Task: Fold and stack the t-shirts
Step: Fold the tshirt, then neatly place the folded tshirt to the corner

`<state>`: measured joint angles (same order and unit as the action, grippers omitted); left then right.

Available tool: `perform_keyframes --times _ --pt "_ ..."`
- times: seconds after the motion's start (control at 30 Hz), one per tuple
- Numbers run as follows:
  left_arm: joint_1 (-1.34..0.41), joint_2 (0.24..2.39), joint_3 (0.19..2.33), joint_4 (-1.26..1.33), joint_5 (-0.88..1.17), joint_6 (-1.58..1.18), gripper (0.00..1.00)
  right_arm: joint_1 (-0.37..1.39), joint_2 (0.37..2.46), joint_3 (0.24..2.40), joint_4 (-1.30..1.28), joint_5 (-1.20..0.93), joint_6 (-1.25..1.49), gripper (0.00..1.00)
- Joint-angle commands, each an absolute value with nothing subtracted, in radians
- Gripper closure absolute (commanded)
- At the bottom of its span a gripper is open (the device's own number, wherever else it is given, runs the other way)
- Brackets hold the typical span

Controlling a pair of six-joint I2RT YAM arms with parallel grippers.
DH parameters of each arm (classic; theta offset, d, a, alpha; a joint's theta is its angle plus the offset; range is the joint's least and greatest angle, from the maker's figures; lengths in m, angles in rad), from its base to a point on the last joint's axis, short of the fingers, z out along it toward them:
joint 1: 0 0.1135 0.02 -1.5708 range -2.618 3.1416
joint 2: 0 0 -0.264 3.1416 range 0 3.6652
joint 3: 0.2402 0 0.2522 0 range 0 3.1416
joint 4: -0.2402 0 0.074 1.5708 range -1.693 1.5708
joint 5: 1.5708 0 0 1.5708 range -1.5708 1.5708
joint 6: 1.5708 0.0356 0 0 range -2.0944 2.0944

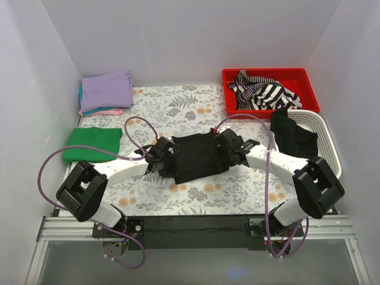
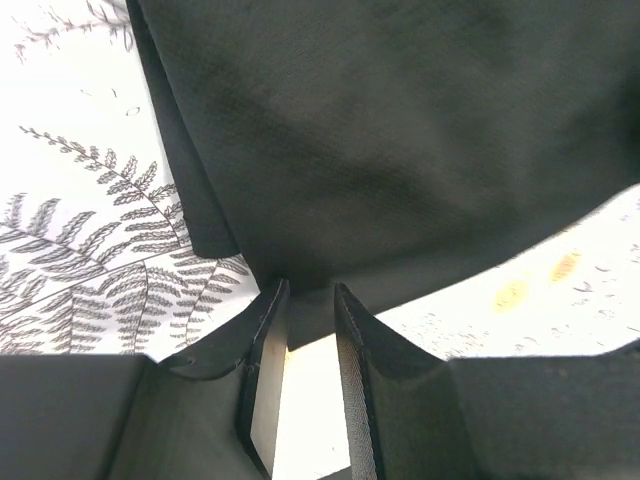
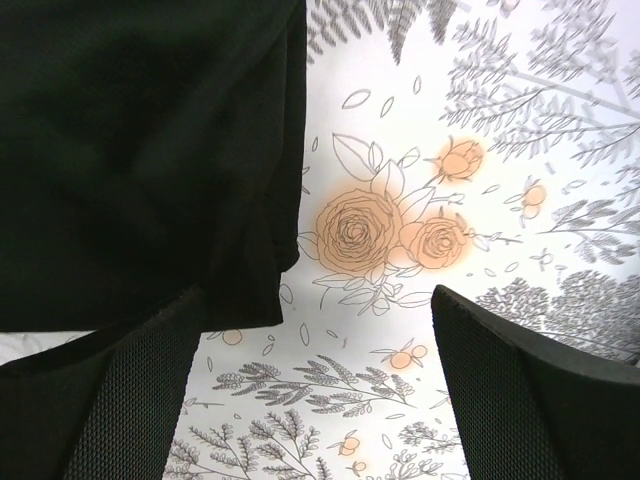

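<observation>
- Top view: black t-shirt (image 1: pixel 199 155) lies mid floral mat (image 1: pixel 178 107), with the left gripper (image 1: pixel 159 155) at its left edge and the right gripper (image 1: pixel 230 147) at its right.
- Left wrist: fingers (image 2: pixel 262 340) nearly together at the shirt's hem, can't tell if they're pinching it.
- Right wrist: jaws spread wide, right beside the shirt's edge.

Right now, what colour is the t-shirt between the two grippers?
The t-shirt is black, best seen in the top external view.

Top cam: high behind the near edge, looking down over the whole table (image 1: pixel 178 110). L & R wrist cams: v. close, facing down on left & right edges of the black t-shirt (image 1: pixel 199 157); all three share it.
</observation>
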<state>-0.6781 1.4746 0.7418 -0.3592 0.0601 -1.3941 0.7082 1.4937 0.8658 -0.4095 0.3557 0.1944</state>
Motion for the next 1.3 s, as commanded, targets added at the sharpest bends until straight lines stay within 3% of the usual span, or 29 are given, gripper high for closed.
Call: perform_keyframes --times 0.0,0.1,0.17,0.23,0.3,0.33,0.6,0.73,1.07,1.27 --pt "-0.676 1.372 0.762 -0.361 0.034 -1.359 0.76 0.704 1.398 0.893 -0.384 0.338 0.144 0.02" --pt "-0.675 1.316 0.807 -0.35 0.012 -1.359 0.71 0.704 1.344 0.91 -0.353 0.305 0.135 0.02" --pt "-0.675 1.322 0.86 -0.386 -0.052 -1.362 0.56 0.704 1.318 0.931 -0.336 0.293 0.127 0.02" --pt "-0.675 1.342 0.89 -0.417 -0.142 -1.379 0.52 0.704 1.312 0.954 -0.331 0.288 0.12 0.01" --pt "-0.673 1.382 0.913 -0.445 -0.193 -1.408 0.41 0.704 1.31 0.965 -0.33 0.282 0.115 0.02" --pt "-0.672 1.397 0.92 -0.457 -0.236 -1.426 0.31 0.703 1.312 0.968 -0.328 0.276 0.115 0.02" --pt "-0.621 1.451 0.856 -0.448 -0.249 -1.517 0.28 0.638 1.342 0.97 -0.316 0.229 0.112 0.01" --pt "-0.575 1.404 0.763 -0.394 -0.238 -1.532 0.19 0.574 1.333 0.962 -0.299 0.157 0.104 0.02" --pt "-0.491 1.468 0.695 -0.169 -0.074 -1.462 0.16 0.537 1.348 0.93 -0.288 0.101 0.1 0.02" --pt "-0.491 1.545 0.681 -0.02 0.141 -1.471 0.16 0.531 1.361 0.916 -0.282 0.097 0.103 0.02"
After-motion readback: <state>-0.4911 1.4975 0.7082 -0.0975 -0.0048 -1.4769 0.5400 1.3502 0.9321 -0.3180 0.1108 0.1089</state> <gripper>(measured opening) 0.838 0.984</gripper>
